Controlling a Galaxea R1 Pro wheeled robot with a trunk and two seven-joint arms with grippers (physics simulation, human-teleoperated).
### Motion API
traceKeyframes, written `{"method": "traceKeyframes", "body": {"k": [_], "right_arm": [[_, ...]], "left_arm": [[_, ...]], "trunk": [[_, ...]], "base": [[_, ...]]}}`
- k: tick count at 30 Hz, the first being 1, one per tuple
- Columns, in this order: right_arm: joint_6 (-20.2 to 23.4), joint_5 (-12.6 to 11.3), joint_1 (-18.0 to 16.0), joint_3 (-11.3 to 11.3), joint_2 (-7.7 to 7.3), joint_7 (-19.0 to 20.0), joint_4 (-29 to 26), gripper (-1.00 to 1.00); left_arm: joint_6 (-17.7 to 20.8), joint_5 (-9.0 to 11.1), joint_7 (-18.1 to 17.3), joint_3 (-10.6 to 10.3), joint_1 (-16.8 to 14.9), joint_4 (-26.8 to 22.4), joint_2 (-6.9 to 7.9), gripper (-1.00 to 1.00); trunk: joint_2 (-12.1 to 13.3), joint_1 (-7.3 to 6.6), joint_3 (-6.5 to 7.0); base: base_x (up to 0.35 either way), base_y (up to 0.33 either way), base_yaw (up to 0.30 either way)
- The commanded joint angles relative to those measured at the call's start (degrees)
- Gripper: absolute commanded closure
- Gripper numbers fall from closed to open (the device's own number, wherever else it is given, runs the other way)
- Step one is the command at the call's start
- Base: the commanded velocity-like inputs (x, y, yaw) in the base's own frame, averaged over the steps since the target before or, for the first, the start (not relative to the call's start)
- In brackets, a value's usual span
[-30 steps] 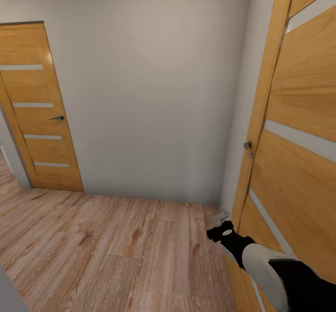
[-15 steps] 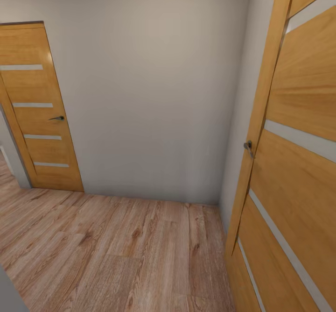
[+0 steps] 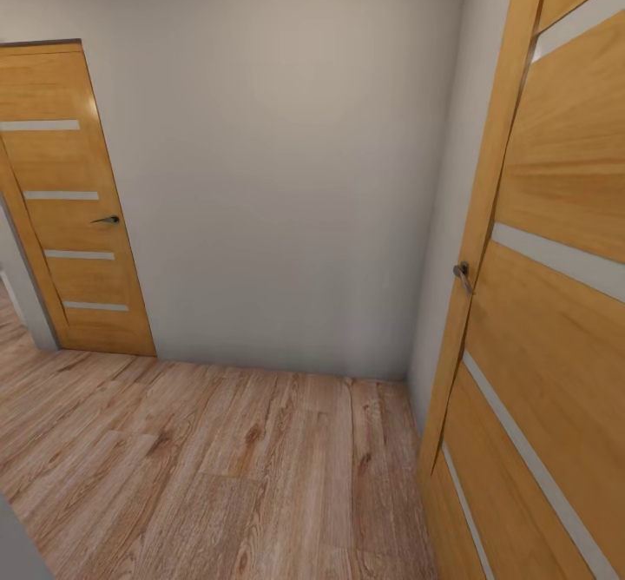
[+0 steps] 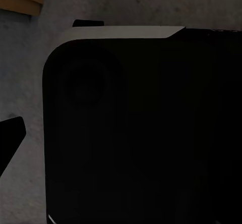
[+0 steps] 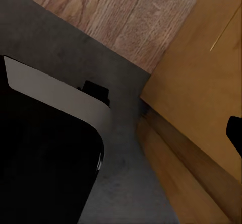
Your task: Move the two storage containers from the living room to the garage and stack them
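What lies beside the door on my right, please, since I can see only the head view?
Observer: In the right wrist view the wood-plank floor ends at a straight edge. A dark grey floor begins there, running along the foot of the wooden door.
Operator: Thank you. What is beneath the left arm?
Observer: The left wrist view shows mottled grey concrete beside the robot's black body.
Operator: Can you tell whether the right fingers are open?
Observer: No. One dark fingertip shows at the picture's edge, in front of the door.
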Motion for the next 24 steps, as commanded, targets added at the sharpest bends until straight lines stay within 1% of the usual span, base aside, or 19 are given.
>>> {"method": "traceKeyframes", "body": {"k": [1,8,14,20,24], "right_arm": [[-0.3,0.3,-0.1,0.1,0.01,-0.3,0.2,-1.00],[-0.7,0.5,0.0,0.1,-0.24,-0.3,0.1,-1.00],[-0.6,0.4,0.0,0.1,0.13,-0.3,0.1,-1.00],[-0.8,0.5,0.1,0.2,-0.12,-0.3,0.1,-1.00],[-0.9,0.5,0.1,0.2,-0.18,-0.3,0.1,-1.00]], "left_arm": [[-0.1,0.3,0.0,0.1,0.0,0.0,0.01,-1.00],[-0.1,0.3,0.0,0.0,0.0,0.0,0.06,-1.00],[-0.1,0.3,0.0,0.2,0.0,0.0,0.01,-1.00],[-0.1,0.4,0.0,0.2,0.0,0.0,-0.01,-1.00],[-0.1,0.4,0.0,0.2,0.0,0.0,-0.01,-1.00]], "trunk": [[0.0,0.00,-0.05],[0.0,0.00,-0.05],[0.0,0.00,-0.05],[0.0,0.00,-0.05],[0.0,0.00,-0.05]], "base": [[0.000,0.000,0.000],[0.000,0.000,0.000],[0.000,0.000,0.000],[0.000,-0.002,0.000],[0.000,-0.173,0.000]]}}
